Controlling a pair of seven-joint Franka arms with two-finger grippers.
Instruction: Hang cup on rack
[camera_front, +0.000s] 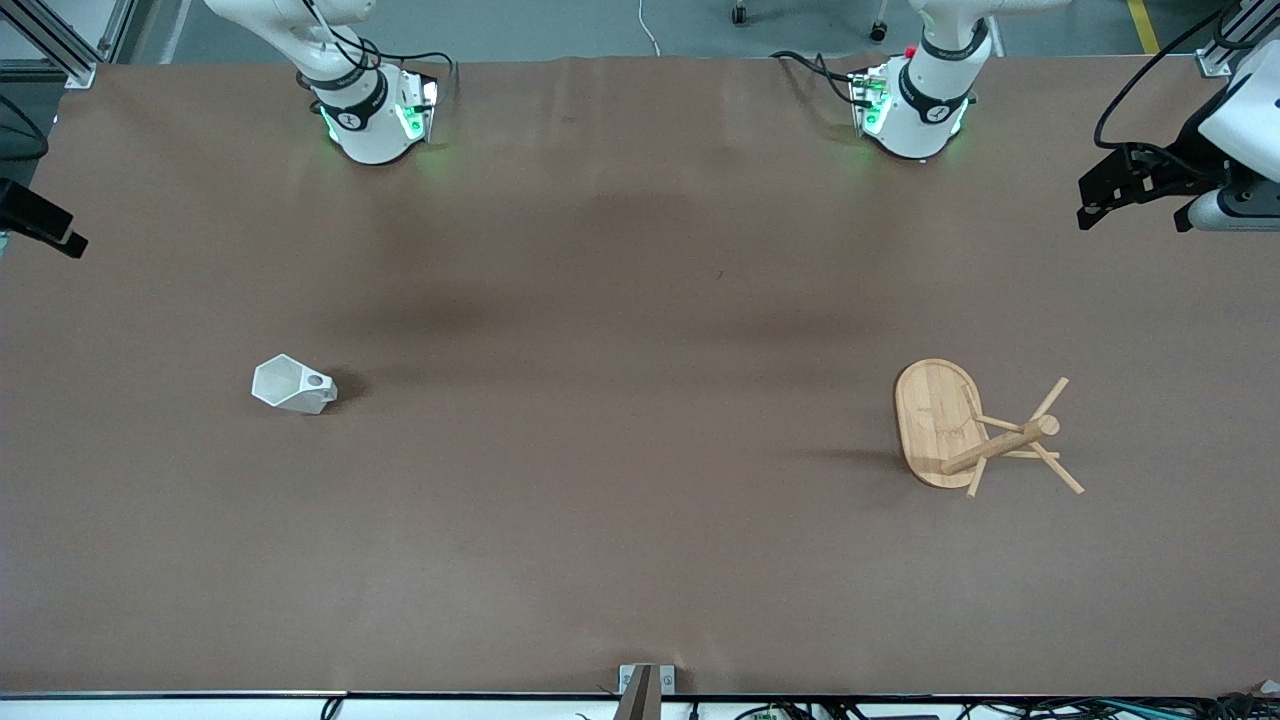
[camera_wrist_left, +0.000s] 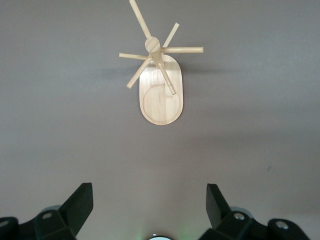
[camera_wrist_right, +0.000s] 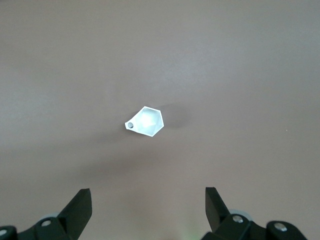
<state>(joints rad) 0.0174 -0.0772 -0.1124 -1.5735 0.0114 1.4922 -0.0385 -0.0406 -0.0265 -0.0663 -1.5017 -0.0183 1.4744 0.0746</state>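
The cup (camera_front: 293, 386) stands on the tabletop (camera_front: 620, 480) toward the right arm's end, well below the right gripper (camera_wrist_right: 148, 210), jaws open and empty. The rack (camera_front: 975, 430) stands toward the left arm's end, under the left gripper (camera_wrist_left: 149, 207), jaws open too.

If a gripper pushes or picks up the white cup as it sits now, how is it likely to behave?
The cup looks like small, matte, rigid plastic, so probably light and stiff. Its flat facets suggest it would slide, not roll, when pushed. It seems narrower at the bottom than at its mouth, so a high push may tip it. The pierced handle offers a catch point.
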